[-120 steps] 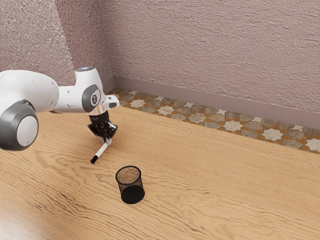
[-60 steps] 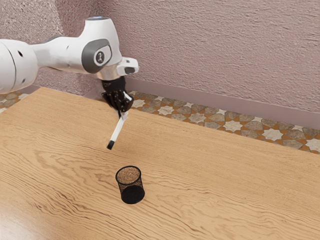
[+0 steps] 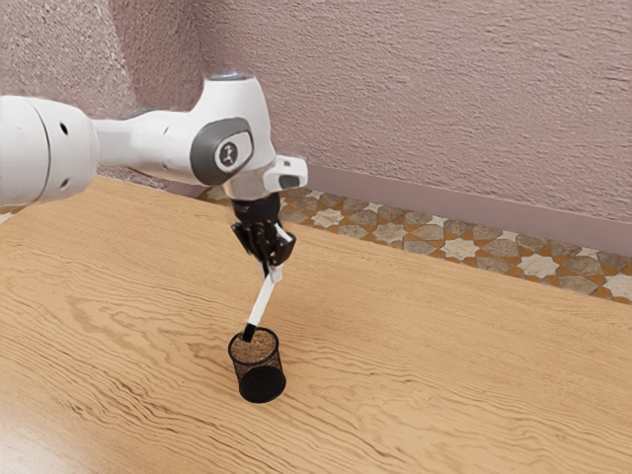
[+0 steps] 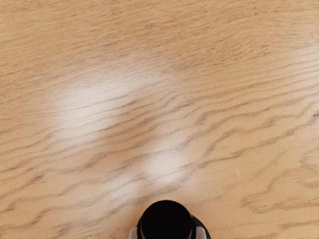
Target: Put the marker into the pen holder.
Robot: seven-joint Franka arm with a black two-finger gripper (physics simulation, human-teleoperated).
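Claw (image 3: 273,271) above holder (image 3: 261,384), closed around marker (image 3: 261,301), gripping its upper end. Marker tilted, black end lowermost, at holder's mouth; cannot tell whether that end dips below holder's rim. Holder upright on table (image 3: 415,385). Wall (image 3: 434,109) well beyond holder.
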